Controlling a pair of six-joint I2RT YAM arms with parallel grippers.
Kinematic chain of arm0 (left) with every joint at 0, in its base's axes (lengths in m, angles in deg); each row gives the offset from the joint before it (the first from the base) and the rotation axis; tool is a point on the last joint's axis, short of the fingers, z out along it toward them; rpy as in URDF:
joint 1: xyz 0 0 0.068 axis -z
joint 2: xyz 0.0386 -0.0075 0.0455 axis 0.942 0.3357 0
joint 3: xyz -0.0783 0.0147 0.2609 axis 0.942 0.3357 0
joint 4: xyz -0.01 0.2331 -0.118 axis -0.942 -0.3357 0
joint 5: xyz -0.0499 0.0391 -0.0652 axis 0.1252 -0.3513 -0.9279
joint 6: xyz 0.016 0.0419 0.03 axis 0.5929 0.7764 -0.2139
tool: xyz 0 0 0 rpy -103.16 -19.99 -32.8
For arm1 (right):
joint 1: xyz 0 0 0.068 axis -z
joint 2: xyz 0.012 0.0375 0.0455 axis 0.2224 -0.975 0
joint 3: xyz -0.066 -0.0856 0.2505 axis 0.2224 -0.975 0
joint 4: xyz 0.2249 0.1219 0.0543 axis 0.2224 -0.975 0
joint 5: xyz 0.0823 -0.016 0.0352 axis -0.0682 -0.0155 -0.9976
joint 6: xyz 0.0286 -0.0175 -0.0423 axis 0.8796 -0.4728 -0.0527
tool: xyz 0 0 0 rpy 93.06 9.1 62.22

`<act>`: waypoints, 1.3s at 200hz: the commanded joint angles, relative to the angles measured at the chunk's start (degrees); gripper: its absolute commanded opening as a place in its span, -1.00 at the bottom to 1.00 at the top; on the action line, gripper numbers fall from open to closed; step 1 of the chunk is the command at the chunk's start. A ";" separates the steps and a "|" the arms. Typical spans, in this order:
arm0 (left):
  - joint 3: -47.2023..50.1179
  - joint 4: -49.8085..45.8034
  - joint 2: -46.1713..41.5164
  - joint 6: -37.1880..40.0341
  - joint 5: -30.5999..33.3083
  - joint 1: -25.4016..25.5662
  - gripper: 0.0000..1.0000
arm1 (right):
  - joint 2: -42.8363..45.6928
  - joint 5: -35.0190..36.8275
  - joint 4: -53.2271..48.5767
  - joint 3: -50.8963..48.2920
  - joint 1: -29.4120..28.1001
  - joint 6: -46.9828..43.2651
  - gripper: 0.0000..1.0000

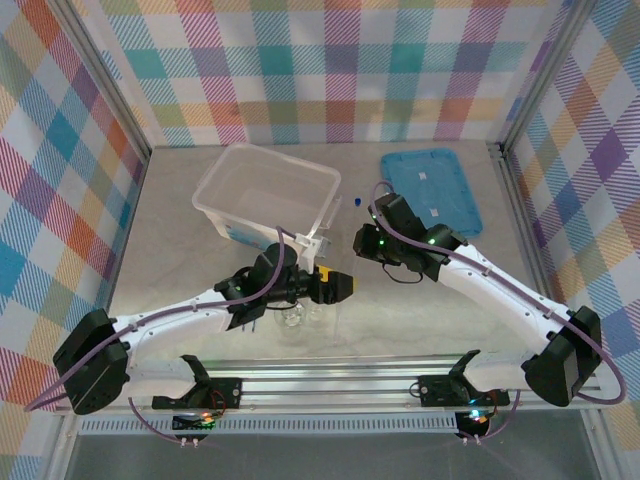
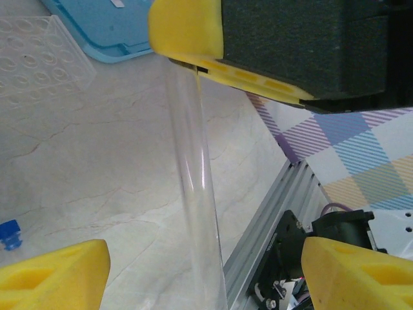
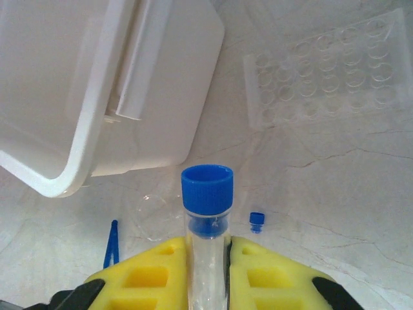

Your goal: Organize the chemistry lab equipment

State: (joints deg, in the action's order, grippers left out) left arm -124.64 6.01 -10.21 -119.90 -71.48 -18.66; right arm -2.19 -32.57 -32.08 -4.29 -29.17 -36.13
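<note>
My right gripper (image 3: 208,248) is shut on a thin clear tube (image 3: 206,271) with a blue cap (image 3: 206,187) on its end. In the left wrist view the same tube (image 2: 193,168) runs down from one of the right gripper's yellow fingers (image 2: 187,29) and passes between the wide-open jaws of my left gripper (image 2: 206,274) without touching either. From above, the two grippers (image 1: 340,287) (image 1: 360,240) meet at the table's middle. Dark blue tweezers (image 3: 111,244), a round clear dish (image 3: 158,216) and a loose small blue cap (image 3: 257,221) lie on the table beyond the tube.
The translucent plastic box (image 1: 265,190) stands at the back centre, with the flat blue lid (image 1: 430,190) to its right. A clear well plate (image 3: 329,71) lies near the box. A glass flask (image 1: 292,318) sits under the left arm. The aluminium rail (image 2: 271,232) runs along the near edge.
</note>
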 commanded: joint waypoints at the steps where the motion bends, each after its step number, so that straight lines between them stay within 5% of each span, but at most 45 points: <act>1: -0.97 4.60 1.62 -2.61 -1.86 0.50 0.55 | 1.54 -1.61 2.66 1.62 -0.47 1.14 -0.66; 38: -1.73 5.65 3.51 -3.39 -2.67 0.48 0.44 | 1.19 -1.77 4.19 1.70 -1.17 1.73 -0.67; 101: -1.99 5.64 3.57 -3.63 -2.14 0.48 -0.13 | -0.50 -1.28 4.70 2.23 -1.99 1.83 -0.67; 173: -1.30 4.31 1.93 -3.25 -0.03 0.22 -0.45 | -1.55 -0.77 4.27 2.84 -2.19 1.48 -0.67; 213: -1.56 2.66 1.46 -2.14 0.75 0.04 -0.83 | -1.82 -0.64 4.13 2.67 -2.27 1.64 -0.67; 260: -1.92 0.10 0.75 -0.15 1.81 -0.22 -0.98 | -2.16 -0.82 3.92 3.01 -2.37 1.50 -0.66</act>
State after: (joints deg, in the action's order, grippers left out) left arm -124.88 6.97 -7.63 -122.63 -70.76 -18.73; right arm -3.37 -33.60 -28.19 -3.28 -31.12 -34.66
